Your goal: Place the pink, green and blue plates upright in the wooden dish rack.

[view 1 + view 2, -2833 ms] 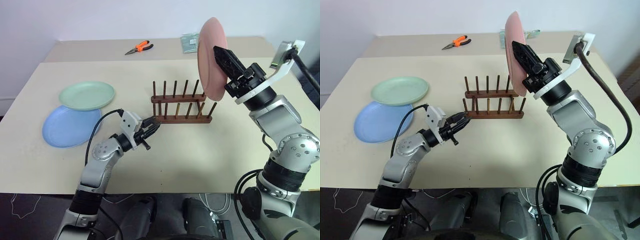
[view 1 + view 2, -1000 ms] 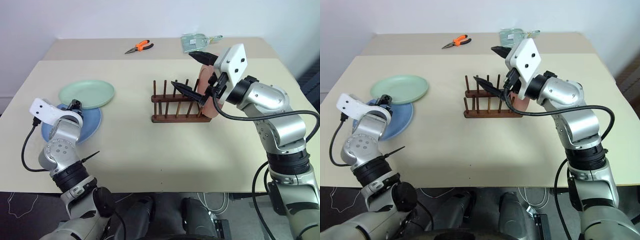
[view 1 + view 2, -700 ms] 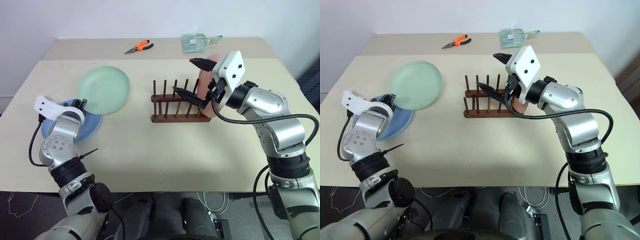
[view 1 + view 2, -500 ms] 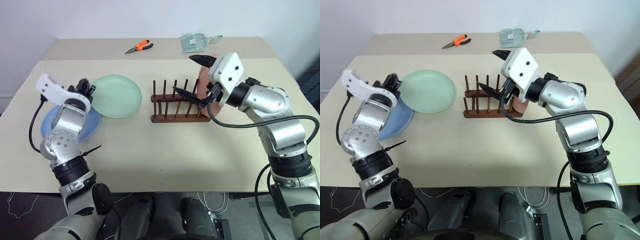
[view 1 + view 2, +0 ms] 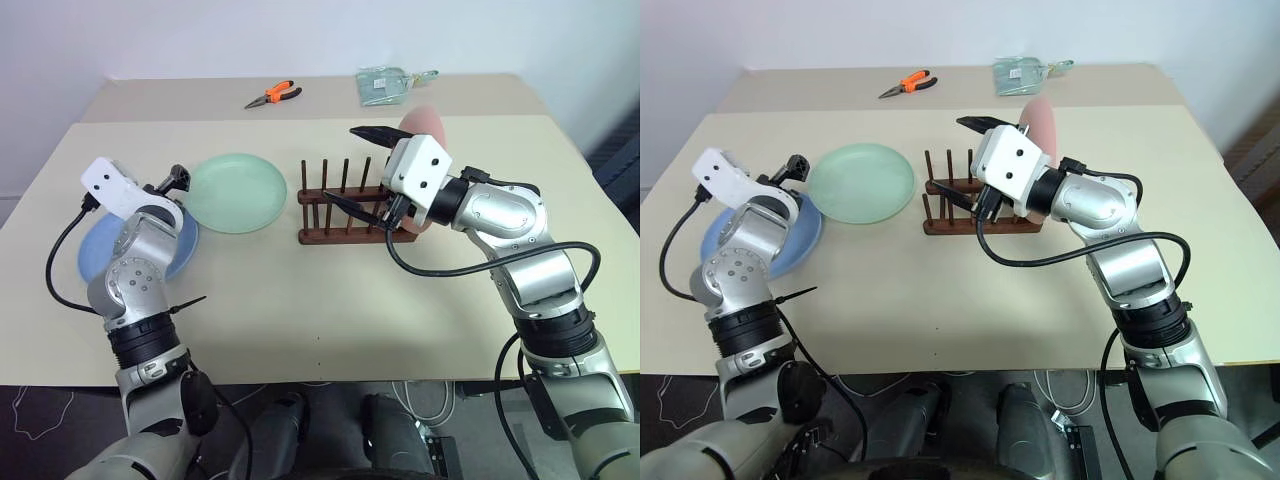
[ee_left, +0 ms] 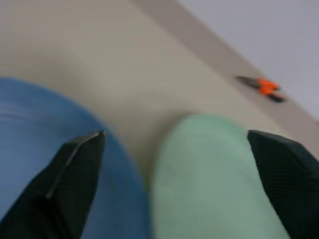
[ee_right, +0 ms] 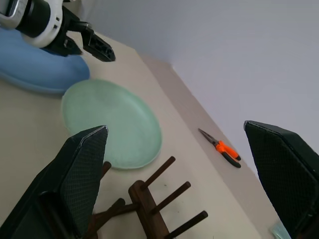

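- The green plate (image 5: 238, 192) is now seen lying flat on the table (image 5: 330, 300), moved from its earlier perch on the blue plate (image 5: 92, 252) to a spot just left of the rack (image 5: 345, 215); half a second earlier it was tilted up in the left gripper's hold.
- The left gripper (image 5: 176, 178) is shown with its jaws spread wide and empty, the green plate having been let go. From the left wrist, the plate lies between and just beyond the two fingers, apart from both.
- The pink plate (image 5: 425, 128) is seen standing upright at the right end of the rack, where seconds ago it was held high above it; one of three plates is judged placed.
- The right gripper (image 5: 348, 165) is shown with jaws spread and holding nothing, poised over the rack's pegs. The pink plate stands behind it; whether a finger touches the plate cannot be told.
- From the right wrist, the green plate is framed between that gripper's jaws, well beyond the rack's pegs.
- The shift is read as a staging move: the green plate is brought within the right arm's reach, and the blue plate is left uncovered at the table's left.
- Orange pliers (image 5: 273, 95) lie untouched at the far edge.
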Controlling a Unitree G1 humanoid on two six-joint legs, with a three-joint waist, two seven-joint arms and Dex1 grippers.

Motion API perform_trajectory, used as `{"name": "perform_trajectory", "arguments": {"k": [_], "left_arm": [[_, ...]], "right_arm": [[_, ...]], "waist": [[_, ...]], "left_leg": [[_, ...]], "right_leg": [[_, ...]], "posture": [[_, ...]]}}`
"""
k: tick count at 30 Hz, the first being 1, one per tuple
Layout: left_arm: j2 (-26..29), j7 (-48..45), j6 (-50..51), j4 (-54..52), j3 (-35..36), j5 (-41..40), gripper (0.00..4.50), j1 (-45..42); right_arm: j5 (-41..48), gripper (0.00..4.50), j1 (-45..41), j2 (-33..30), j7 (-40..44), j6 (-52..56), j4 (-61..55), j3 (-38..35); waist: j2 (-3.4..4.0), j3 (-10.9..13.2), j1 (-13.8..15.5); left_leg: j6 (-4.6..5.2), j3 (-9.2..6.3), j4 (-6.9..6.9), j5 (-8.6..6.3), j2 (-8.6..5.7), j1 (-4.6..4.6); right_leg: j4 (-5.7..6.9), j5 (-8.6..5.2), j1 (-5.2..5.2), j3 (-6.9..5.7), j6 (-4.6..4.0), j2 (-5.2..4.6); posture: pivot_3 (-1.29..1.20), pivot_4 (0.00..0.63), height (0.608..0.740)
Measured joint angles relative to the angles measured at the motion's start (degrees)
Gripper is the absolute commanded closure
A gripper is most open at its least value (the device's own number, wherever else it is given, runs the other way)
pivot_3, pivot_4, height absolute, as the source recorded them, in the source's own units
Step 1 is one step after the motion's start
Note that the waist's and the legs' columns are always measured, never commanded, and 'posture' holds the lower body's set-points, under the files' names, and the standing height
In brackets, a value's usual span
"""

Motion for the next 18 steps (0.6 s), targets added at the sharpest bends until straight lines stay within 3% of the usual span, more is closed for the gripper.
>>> {"name": "perform_trajectory", "arguments": {"k": [8,11,18], "left_arm": [[-0.1,0.94,2.38,5.48,-0.84,1.9,0.07,-2.5],[0.31,-1.23,2.11,6.69,-4.21,3.76,0.07,-5.67],[2.19,-5.48,-3.03,20.71,-7.8,10.01,0.07,-12.24]], "right_arm": [[-1.09,0.0,0.91,0.5,0.28,-0.25,0.44,0.24],[-1.63,0.0,1.62,0.81,0.29,-0.31,0.57,0.37],[-2.64,0.0,2.38,1.27,0.3,-0.72,1.02,0.39]], "waist": [[-0.01,0.0,0.02],[-0.02,0.01,0.06],[-0.02,0.0,-0.39]], "left_leg": [[-0.03,0.06,0.0,0.02,0.0,0.0],[-0.04,0.11,0.01,0.03,0.01,0.0],[-0.04,0.25,-0.05,0.03,0.07,0.08]], "right_leg": [[0.0,0.04,-0.03,0.06,0.05,0.01],[0.0,0.06,-0.03,0.08,0.06,0.01],[0.01,0.08,-0.05,0.19,0.07,0.04]], "posture": [[0.0,0.15,0.739],[0.0,0.15,0.739],[0.0,0.15,0.739]]}}
